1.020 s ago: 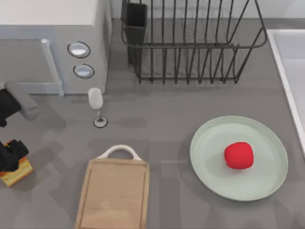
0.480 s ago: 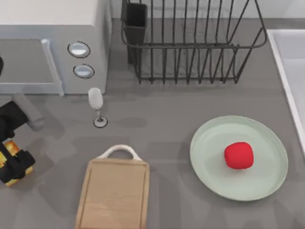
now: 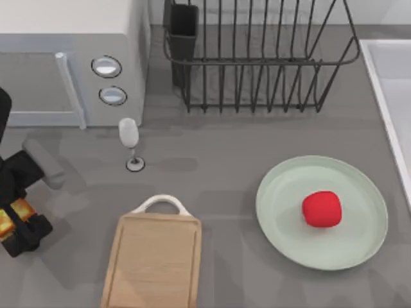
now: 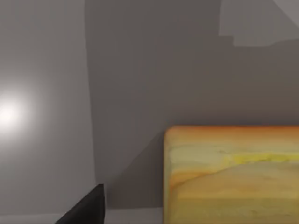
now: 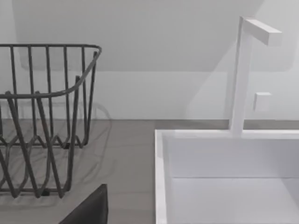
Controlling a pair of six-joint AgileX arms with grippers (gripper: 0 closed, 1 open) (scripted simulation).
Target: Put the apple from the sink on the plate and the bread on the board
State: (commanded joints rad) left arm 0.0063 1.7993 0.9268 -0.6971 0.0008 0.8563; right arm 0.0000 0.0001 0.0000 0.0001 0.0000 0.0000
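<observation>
With apple [image 3: 322,208] settled on plate [image 3: 322,212], bread [image 3: 11,215] under open left gripper [image 3: 16,221] at nine o'clock; next, across to board [image 3: 153,260] at six. Right fingers: cannot tell.

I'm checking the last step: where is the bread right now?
In the top view the bread is at the table's far left edge, under the left gripper, left of the board and not on it.
</observation>
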